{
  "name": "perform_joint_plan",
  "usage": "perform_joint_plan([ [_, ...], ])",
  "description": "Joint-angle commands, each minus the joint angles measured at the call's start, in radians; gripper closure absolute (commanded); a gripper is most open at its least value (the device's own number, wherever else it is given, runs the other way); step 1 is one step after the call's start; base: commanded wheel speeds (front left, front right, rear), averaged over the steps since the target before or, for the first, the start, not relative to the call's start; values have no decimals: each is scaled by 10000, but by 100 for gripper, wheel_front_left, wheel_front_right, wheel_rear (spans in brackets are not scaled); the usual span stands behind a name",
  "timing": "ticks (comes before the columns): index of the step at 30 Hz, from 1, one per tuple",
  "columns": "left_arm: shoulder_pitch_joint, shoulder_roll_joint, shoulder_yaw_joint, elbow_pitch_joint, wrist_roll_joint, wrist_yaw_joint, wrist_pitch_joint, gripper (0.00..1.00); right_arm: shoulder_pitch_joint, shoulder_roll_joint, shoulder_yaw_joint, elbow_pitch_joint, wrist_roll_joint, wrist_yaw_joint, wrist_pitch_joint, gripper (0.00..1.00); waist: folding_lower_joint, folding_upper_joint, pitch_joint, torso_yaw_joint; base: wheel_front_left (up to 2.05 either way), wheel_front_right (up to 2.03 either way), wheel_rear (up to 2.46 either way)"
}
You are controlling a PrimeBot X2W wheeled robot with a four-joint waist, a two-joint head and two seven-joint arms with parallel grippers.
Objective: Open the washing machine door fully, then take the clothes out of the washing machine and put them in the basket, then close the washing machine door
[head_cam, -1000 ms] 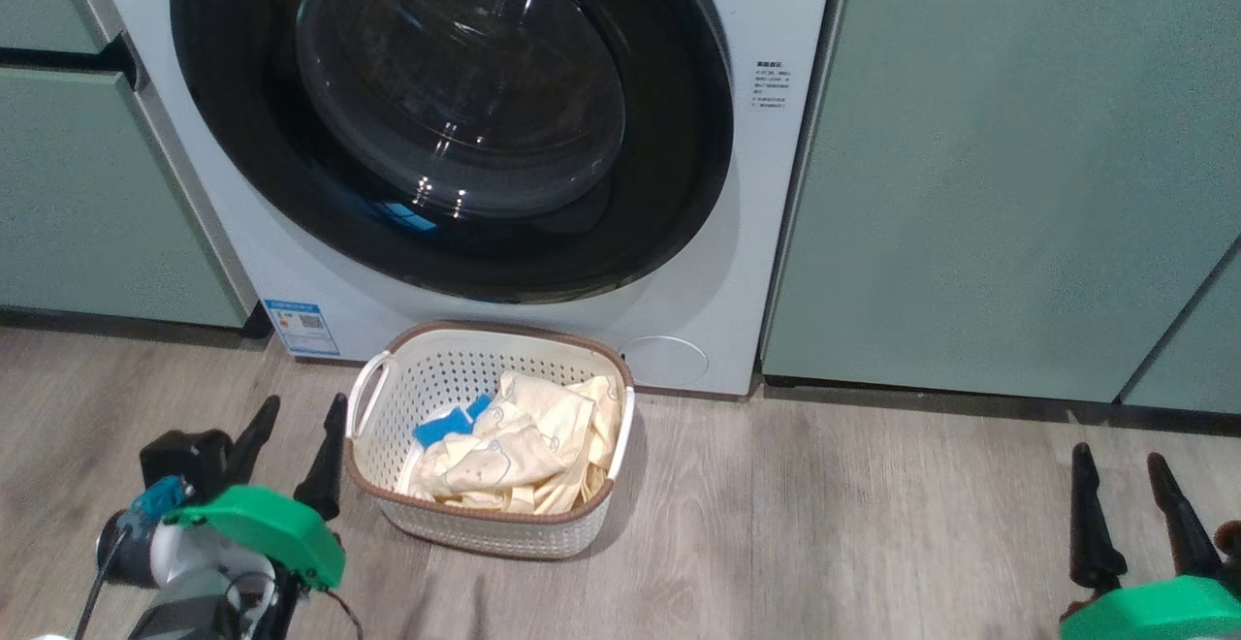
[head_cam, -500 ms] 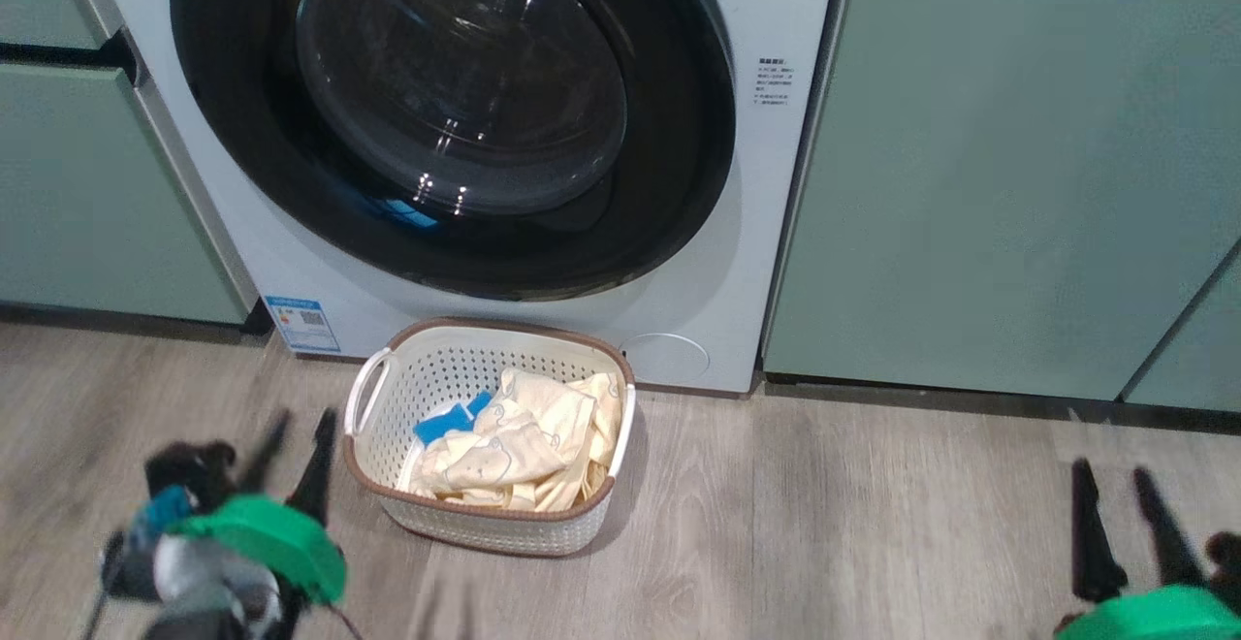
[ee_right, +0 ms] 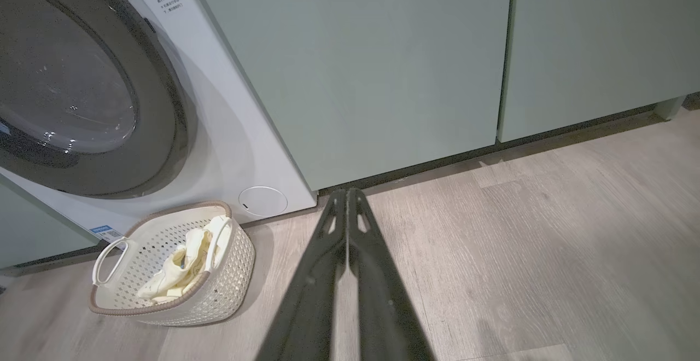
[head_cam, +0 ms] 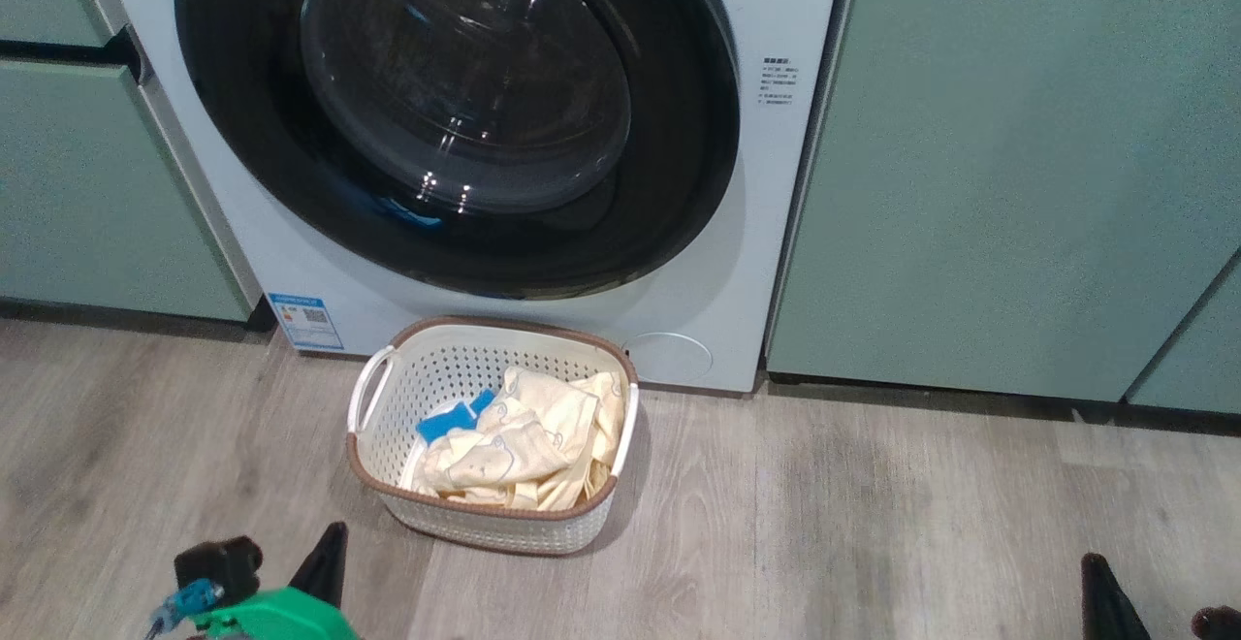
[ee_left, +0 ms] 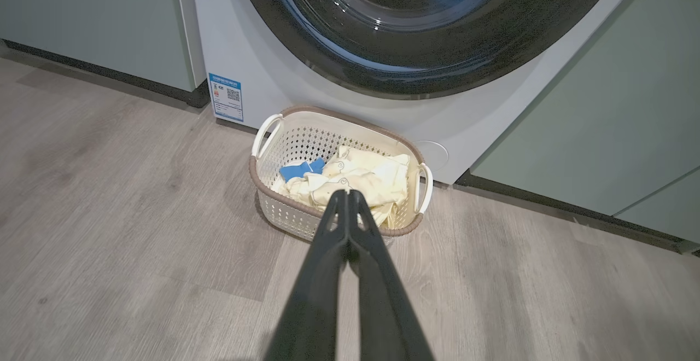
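Head view: washing machine door [head_cam: 465,87] shut, clothes [head_cam: 524,446] in basket [head_cam: 494,530] at its 6 o'clock. Empty left gripper [ee_left: 346,194] and right gripper [ee_right: 345,191] pressed together. Flush door seating to be verified, basket avoided.

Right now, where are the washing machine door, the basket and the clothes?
washing machine door [head_cam: 465,87], head view, on the glass bowl centre.
basket [head_cam: 504,529], head view, on its near perforated wall.
clothes [head_cam: 514,441], head view, on the middle of the cream garment.
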Motion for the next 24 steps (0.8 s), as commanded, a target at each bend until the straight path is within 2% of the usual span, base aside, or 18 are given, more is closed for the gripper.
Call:
perform_joint_plan([
  [1,-497,134,142,-386,-306,-1,67,100,-489,-39,-25,-378,343,-3,88,100,0,0,10,8,0,0,0],
  [24,-542,-74,353,-984,-2532,-3,703,100,-776,-83,-61,-651,2802,-9,721,100,0,0,119,104,0,0,0],
])
